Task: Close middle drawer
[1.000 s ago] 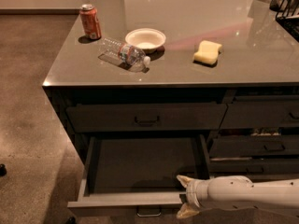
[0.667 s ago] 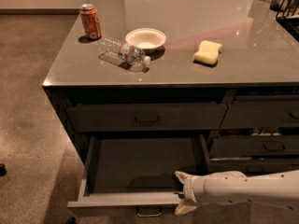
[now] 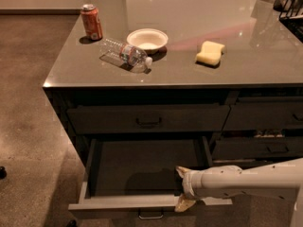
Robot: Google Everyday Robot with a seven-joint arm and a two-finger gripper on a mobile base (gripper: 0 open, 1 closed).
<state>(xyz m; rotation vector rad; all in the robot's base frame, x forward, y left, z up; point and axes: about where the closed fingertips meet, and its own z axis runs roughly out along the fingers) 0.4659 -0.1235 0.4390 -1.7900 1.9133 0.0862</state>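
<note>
**Middle drawer open, gripper at its front right corner**

Far left: bare speckled floor [image 3: 28, 126] beside the cabinet.

On grey countertop [image 3: 199, 13], left to right:
- red can [image 3: 91, 21], upright, by the left edge, about midway back.
- plastic bottle [image 3: 125, 55], lying on its side, cap end pointing right and toward the front, just beside the bowl; touching or not, cannot tell.
- white bowl [image 3: 147, 39], upright, behind the bottle's cap end.
- yellow sponge [image 3: 210, 53], flat, well apart from the bowl, right of centre.

Below the countertop edge: top drawer [image 3: 189, 119], wide, taller front, shut flush.

Under that: middle drawer [image 3: 118, 203], pulled far out toward the camera, long dark tray exposed, low pale-grey front at bottom of view, small bar handle [image 3: 151, 215] centred under the front lip.

Gripper [image 3: 181, 188] at the right end of the drawer front. Jaws apart: upper tan fingertip [image 3: 180, 171] over the tray interior, lower one down at the front panel's top edge. Contact with the panel: cannot tell.

White arm [image 3: 251, 181] reaching in from the right edge, roughly level, crossing the drawer's right side wall.

Right of the wide drawers: narrower drawers [image 3: 265, 116], stacked, dark, the upper one shut.
</note>
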